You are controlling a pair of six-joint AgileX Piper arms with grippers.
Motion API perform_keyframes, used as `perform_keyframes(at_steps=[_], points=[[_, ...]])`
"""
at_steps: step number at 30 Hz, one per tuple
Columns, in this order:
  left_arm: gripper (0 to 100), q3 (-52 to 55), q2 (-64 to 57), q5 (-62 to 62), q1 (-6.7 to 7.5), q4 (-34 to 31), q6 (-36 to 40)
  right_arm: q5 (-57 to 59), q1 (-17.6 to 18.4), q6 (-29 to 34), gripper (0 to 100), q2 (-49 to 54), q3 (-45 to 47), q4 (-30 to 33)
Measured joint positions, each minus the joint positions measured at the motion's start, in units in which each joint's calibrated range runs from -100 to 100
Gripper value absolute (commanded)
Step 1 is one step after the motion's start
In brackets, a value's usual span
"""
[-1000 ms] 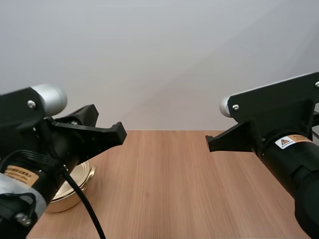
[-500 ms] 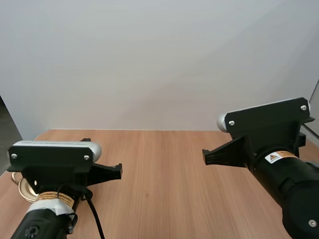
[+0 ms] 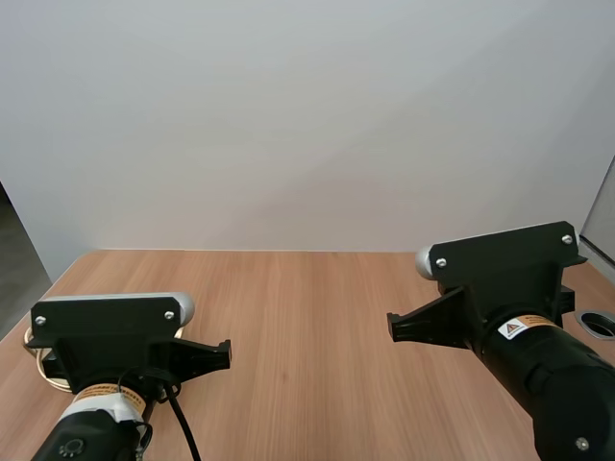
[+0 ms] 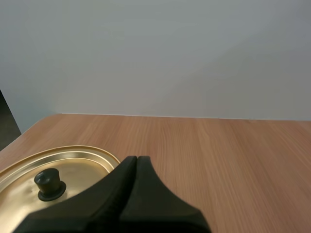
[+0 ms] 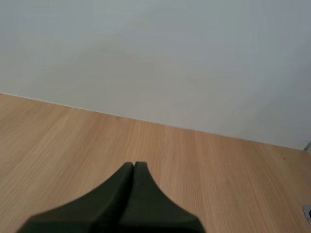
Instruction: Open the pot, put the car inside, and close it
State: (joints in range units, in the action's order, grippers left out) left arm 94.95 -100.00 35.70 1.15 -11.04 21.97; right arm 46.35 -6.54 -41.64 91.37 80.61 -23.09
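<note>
The worktop (image 3: pixel 307 317) is pale wood with straight grain, and a plain light wall rises behind its far edge. A small grey ring (image 3: pixel 598 323) is set into the wood at the right edge.

The golden pot (image 4: pixel 95 156) stands near the worktop's left edge, about midway between the far and near edges. Its lid (image 4: pixel 19 191) is on, with the black knob (image 4: pixel 48 183) upright in the middle.

Both arms sit low at the near edge and reach forward, roughly level with the wood. The left claw (image 4: pixel 136 159) is pressed together into one dark wedge, holding nothing. It is just beside the pot's rim, on the side toward the middle of the worktop. The right claw (image 5: pixel 133 165) is likewise closed on itself and grips nothing. It is above bare wood on the right half, well apart from the pot.
</note>
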Motion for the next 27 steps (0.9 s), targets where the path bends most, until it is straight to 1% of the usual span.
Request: perform_keyframes(at_steps=[1, 2, 4, 10, 13, 16, 18, 20, 25, 27], points=[[0, 0.00, 0.00, 0.00, 0.00, 0.00, 0.00, 0.00, 0.25, 0.00, 0, 0.00, 0.00, 0.17], [0, 0.00, 0.00, 0.00, 0.00, 0.00, 0.00, 0.00, 1.39, 0.23, 0, 0.00, 0.00, 2.51], [0, 0.00, 0.00, 0.00, 0.00, 0.00, -0.11, -0.21, 2.59, 1.44, 0, 0.00, 0.13, 4.52], [0, 0.00, 0.00, 0.00, 0.00, 0.00, -0.11, -4.52, 6.71, 9.67, 0, 0.00, 0.30, 13.67], [0, 0.00, 0.00, 0.00, 0.00, 0.00, -0.11, -5.41, 6.83, 14.41, 0, 0.00, 0.34, 18.71], [0, 0.00, 0.00, 0.00, 0.00, 0.00, -0.11, -2.81, 6.83, 18.70, 0, 0.00, 0.34, 23.09], [0, 0.00, 0.00, -0.33, 0.00, 0.00, -0.11, -1.56, 6.83, 21.51, 0, 0.00, 0.34, 24.22], [0, 0.00, 0.00, -0.30, 0.00, 0.00, -0.11, -1.56, 6.83, 22.98, 0, 0.00, 0.34, 24.36], [0, 2.08, 0.00, -0.74, 0.00, 0.00, -0.11, -1.35, 6.83, 23.54, 0, 0.00, 0.34, 24.65], [0, 4.28, 0.00, -3.59, 0.00, 0.00, -0.11, -1.35, 6.83, 23.54, 0, 0.00, 0.34, 24.65]])
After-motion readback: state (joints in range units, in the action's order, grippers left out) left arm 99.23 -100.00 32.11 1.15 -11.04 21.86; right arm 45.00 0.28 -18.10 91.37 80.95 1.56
